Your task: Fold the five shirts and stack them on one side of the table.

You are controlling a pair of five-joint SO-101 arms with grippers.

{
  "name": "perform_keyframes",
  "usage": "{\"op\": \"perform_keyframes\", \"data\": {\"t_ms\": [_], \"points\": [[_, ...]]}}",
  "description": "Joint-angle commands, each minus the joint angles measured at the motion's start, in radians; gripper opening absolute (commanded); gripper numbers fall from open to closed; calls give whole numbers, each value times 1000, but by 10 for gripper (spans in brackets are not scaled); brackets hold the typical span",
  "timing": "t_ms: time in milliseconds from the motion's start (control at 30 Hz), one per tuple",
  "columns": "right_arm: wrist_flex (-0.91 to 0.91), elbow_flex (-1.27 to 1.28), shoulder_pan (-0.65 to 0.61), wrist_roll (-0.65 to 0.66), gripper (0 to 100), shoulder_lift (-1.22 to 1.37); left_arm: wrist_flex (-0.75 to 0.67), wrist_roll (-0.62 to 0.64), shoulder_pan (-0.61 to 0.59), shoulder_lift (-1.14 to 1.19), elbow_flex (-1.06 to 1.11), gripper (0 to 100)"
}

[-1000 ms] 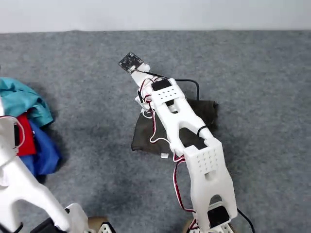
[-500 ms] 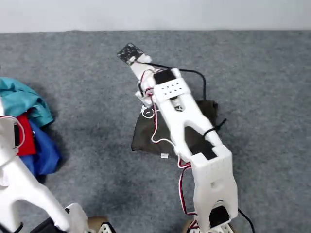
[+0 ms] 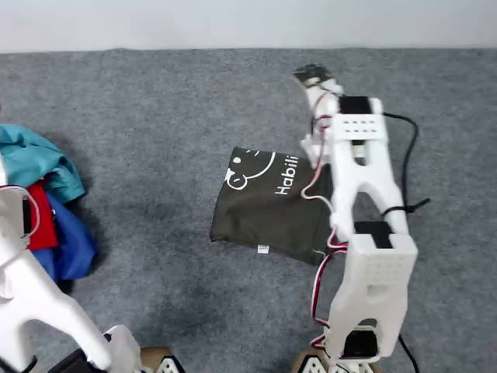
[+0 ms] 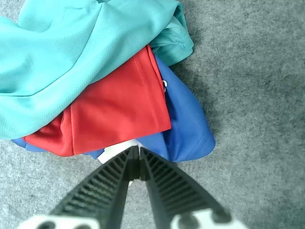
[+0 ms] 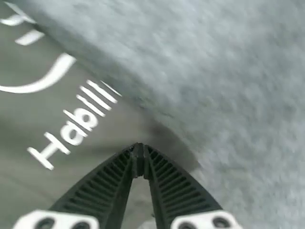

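A dark folded shirt with white print lies flat at the middle of the grey table. My right arm stretches over the shirt's right part. In the right wrist view my right gripper is shut, its tips just above the dark shirt near its edge, with nothing between them. At the far left lies a loose pile: a teal shirt, a red shirt and a blue shirt. My left gripper is shut above that pile, over a bit of white cloth between the red shirt and the blue shirt.
Grey carpet-like table surface spreads around the dark shirt, with open room between it and the pile and to the far right. The left arm's white body stands at the near left. Both arm bases sit at the near edge.
My right arm has swung from the dark shirt's far left corner over to its right side, uncovering the white print. The left arm and the pile have not moved.
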Motion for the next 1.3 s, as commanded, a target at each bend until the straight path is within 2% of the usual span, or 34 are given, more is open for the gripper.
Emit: {"op": "perform_keyframes", "data": {"t_ms": [0, 233, 433, 800, 933, 1000, 1200, 1267], "points": [[22, -18, 76, 5, 9, 22, 26, -5, 3, -31, 1, 6], [102, -20, 107, 6, 9, 102, 26, -5, 3, -31, 1, 6], [173, -25, 94, 3, 9, -22, 26, -5, 3, -31, 1, 6], [420, -20, -28, 0, 9, -189, 26, -5, 3, -32, 1, 6], [415, -17, -12, -87, 10, -157, 26, -5, 3, -75, 12, 6], [404, -18, -10, -147, 52, -130, 26, -5, 12, -110, 44, 6], [389, -21, -12, -497, 348, -31, 26, -6, 71, -230, 166, 6], [357, -21, -12, -528, 380, -2, 25, -6, 80, -253, 188, 6]]}}
